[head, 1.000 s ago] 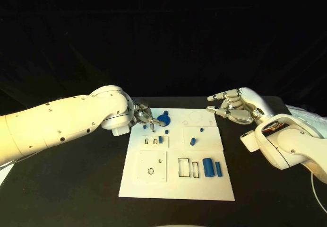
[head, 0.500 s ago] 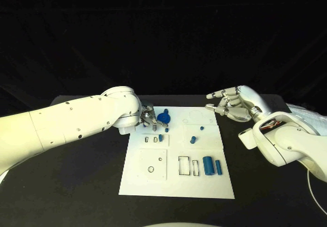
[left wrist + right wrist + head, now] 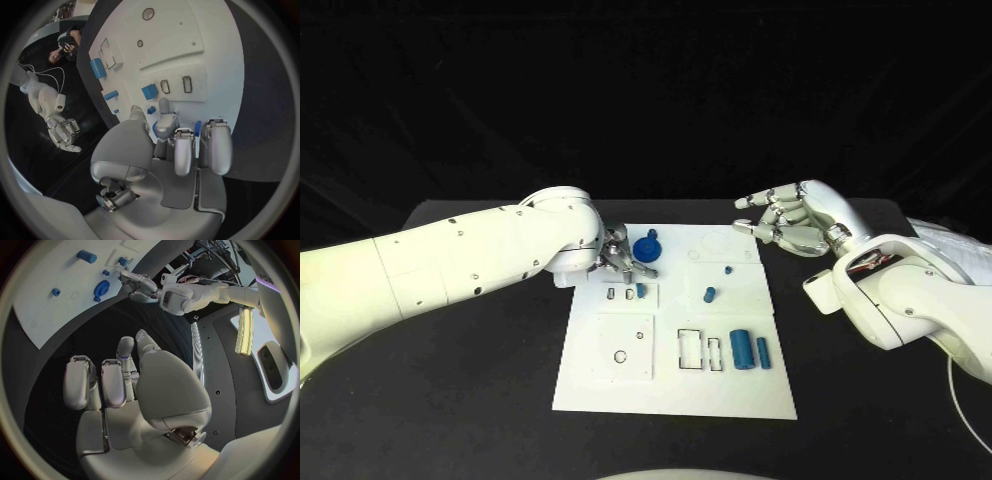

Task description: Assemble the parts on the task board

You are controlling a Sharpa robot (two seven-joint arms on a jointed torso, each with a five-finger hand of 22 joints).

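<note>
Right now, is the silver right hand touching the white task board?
Apart. In the head view the right hand hovers off the white task board's far right corner, fingers curled, with its thumb tip overlapping the corner in view.

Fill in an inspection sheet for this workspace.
Surface: black table, bare round the board.
Job's things: white board; blue parts lie on it, a round one near its far edge.
Clutter: nothing seen.
Hands: left hand over the board's far left corner, hold unclear; right hand raised off the board, fingers curled, empty.
Cables: thin white cable by the right arm.
Surroundings: dark backdrop.
</note>
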